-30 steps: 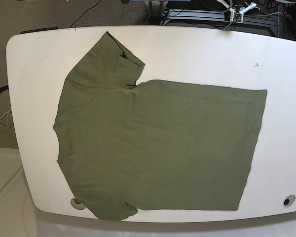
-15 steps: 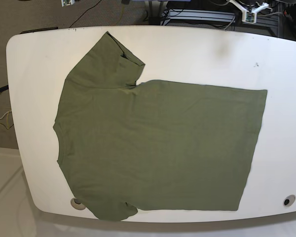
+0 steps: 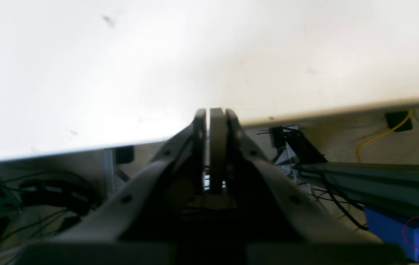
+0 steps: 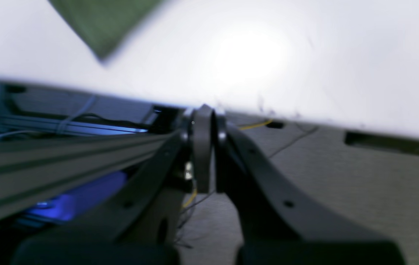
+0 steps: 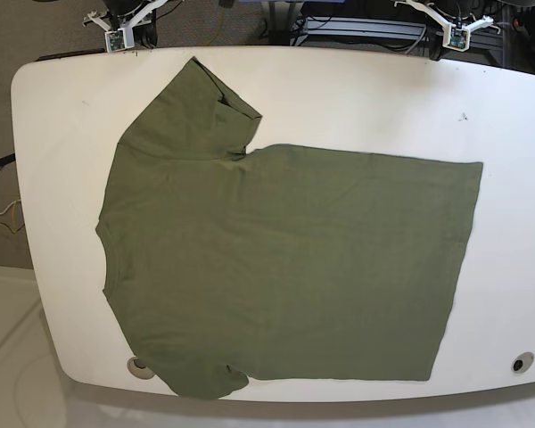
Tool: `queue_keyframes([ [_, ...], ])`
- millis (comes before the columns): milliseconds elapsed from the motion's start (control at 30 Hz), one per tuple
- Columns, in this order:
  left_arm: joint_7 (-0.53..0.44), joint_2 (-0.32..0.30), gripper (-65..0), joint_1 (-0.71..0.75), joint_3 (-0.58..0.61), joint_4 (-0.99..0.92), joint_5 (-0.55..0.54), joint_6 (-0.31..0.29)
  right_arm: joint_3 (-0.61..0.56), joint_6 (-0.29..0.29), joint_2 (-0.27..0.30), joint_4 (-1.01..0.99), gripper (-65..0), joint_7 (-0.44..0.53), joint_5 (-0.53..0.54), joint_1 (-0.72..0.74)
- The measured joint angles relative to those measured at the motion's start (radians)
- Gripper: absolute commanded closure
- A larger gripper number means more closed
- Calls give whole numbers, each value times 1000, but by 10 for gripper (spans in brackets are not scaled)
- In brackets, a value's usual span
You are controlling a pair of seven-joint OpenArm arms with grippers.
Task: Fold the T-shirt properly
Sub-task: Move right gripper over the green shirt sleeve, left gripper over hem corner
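A: One large olive-green short-sleeved cotton T-shirt (image 5: pixel 276 259) lies flat on the white rounded table (image 5: pixel 366 98), unfolded. Its neck points to 9 o'clock in the base view, its hem to 3 o'clock, one sleeve toward 11 o'clock, the other at 7 o'clock over the table's near edge.

B: And the arms?

A: Both sit past the far edge, around 11 and 1 o'clock. The left gripper (image 3: pixel 211 112) has its dark jaws pressed together on nothing, above the bare table edge. The right gripper (image 4: pixel 203 110) is likewise closed and empty (that wrist view is blurred), with a green sleeve tip (image 4: pixel 102 22) well apart from it at 11 o'clock.

B: Anything touching the shirt?

A: Neither gripper touches it.
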Motion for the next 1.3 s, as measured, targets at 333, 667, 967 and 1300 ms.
queue_keyframes([
  [333,21,-41,-48,-11,-43,127,-58,-1,19,-1,-11,103,0,-41,22,33],
  [667,35,-76,-100,-26,-68,197,-116,-6,12,-7,-10,150,-23,-34,19,50],
  [967,71,-13,-262,-39,-60,222,-22,-34,45,3,-21,172,-265,-149,62,98],
  [1300,111,4,-269,-87,-85,215,-10,-6,90,58,-58,176,-344,-187,116,149],
])
